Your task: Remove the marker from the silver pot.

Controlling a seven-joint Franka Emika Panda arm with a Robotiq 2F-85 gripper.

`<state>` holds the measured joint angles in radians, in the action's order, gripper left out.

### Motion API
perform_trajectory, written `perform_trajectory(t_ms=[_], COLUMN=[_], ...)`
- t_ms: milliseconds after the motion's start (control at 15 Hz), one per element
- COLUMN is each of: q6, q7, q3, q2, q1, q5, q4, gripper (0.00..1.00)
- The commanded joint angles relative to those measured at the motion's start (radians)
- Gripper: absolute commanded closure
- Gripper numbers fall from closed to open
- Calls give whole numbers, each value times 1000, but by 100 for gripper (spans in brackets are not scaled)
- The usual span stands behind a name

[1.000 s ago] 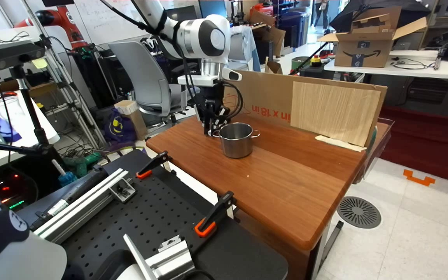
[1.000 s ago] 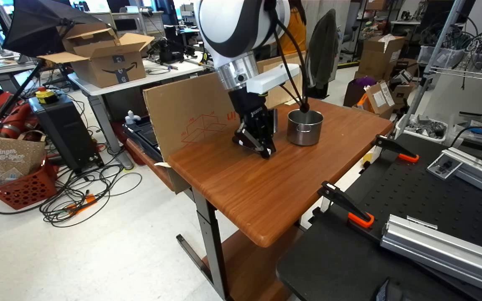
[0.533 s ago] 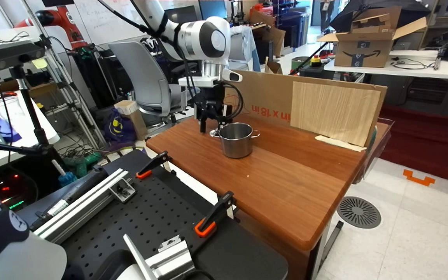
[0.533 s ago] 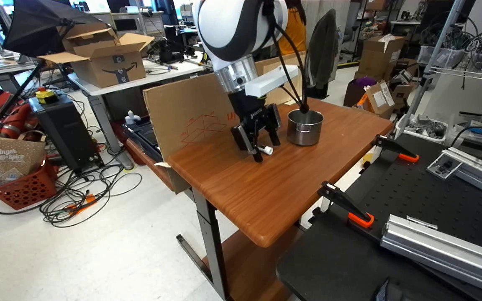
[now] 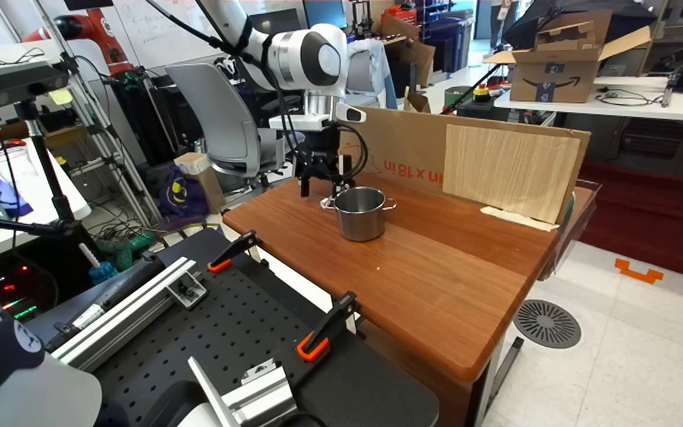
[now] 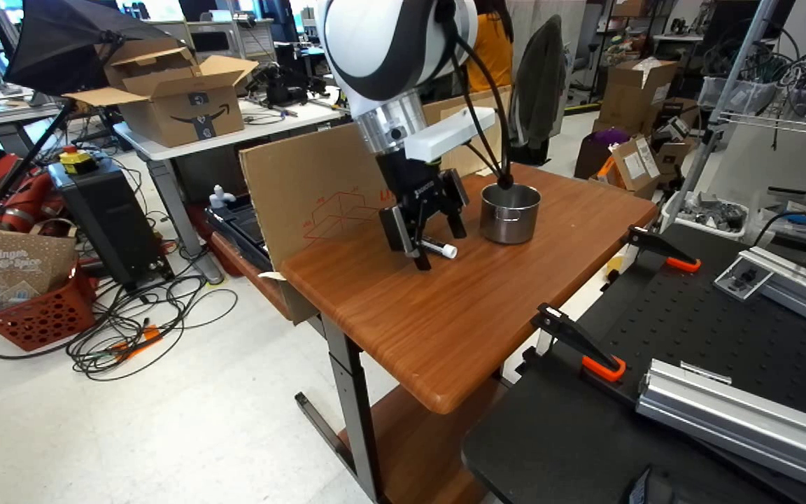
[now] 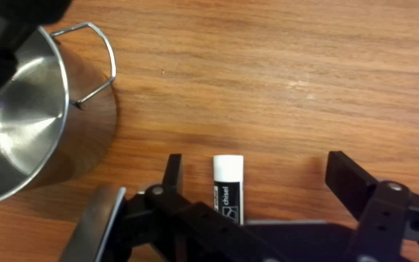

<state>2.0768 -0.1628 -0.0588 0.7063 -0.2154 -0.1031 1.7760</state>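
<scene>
While the marker (image 7: 228, 189) lies on the desk (image 7: 267, 72) outside the silver pot (image 7: 89, 122), the claw (image 7: 255, 160) hangs over it with its fingers (image 7: 347, 182) spread wide, gripping nothing. In the wrist view the marker's white end and part of a black label show between the fingers; the pot stands upright nearby.

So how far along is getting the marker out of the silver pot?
Looks done: the marker lies on the table, outside the silver pot. Held: nothing; the open hand straddles the marker. Left: probably just raising the hand, which sits low over the table.
</scene>
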Motion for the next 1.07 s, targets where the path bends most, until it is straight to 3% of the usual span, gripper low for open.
perform_trajectory(t_ms=[0,400,467,1000], q6=[11,29,-1,4], q7=[-7,24,1,4], q3=[1,-27,-18,-23], q2=[-85,-284,-220,-274], q1=[-12,11,-1,4], q5=[-16,16,0,2], q4=[69,208,136,193], gripper=[0,0,0,0])
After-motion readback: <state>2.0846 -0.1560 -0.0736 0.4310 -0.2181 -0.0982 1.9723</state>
